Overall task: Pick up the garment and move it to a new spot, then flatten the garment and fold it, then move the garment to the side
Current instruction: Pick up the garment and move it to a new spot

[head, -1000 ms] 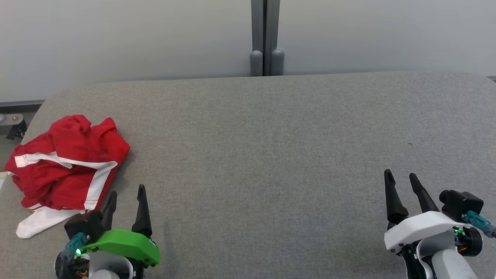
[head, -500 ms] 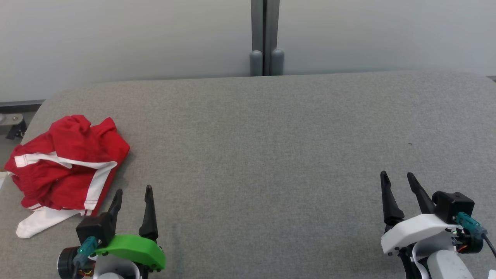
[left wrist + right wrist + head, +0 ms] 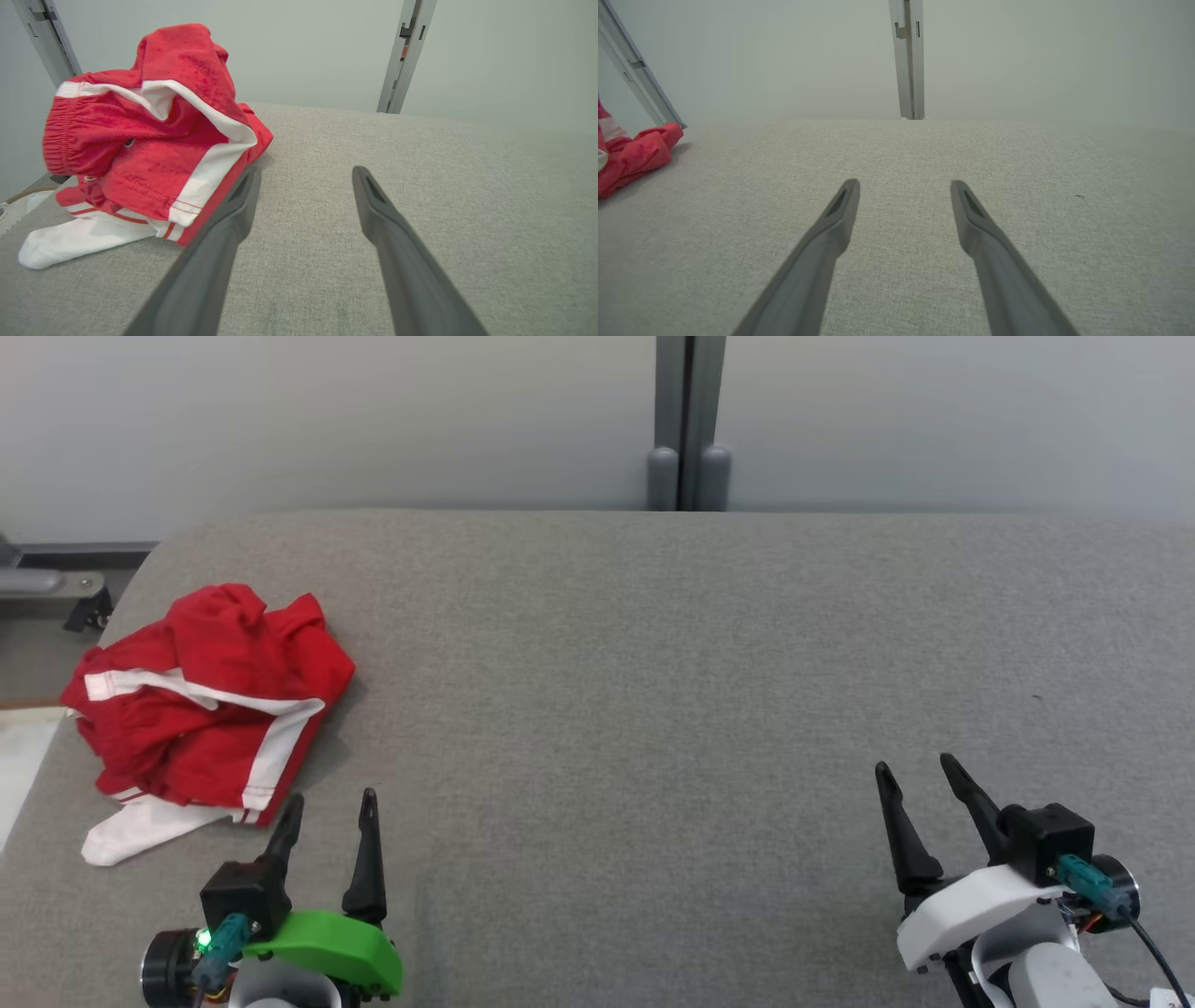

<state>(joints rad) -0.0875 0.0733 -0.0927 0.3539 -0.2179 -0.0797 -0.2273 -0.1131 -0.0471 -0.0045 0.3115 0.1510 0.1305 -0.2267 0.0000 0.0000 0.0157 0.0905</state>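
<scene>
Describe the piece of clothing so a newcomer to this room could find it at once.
Start at the wide grey cloth-covered table and look to its left end, just beyond the left gripper. There lies the garment, a crumpled heap. Its bright red cloth with white stripes, and a white sock poking out at the near side, stand out from the grey.

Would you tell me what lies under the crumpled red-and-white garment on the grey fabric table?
A white sock pokes out from under the crumpled red-and-white jersey, lying on the grey fabric table. Anything else beneath the heap is covered by its folds.
</scene>
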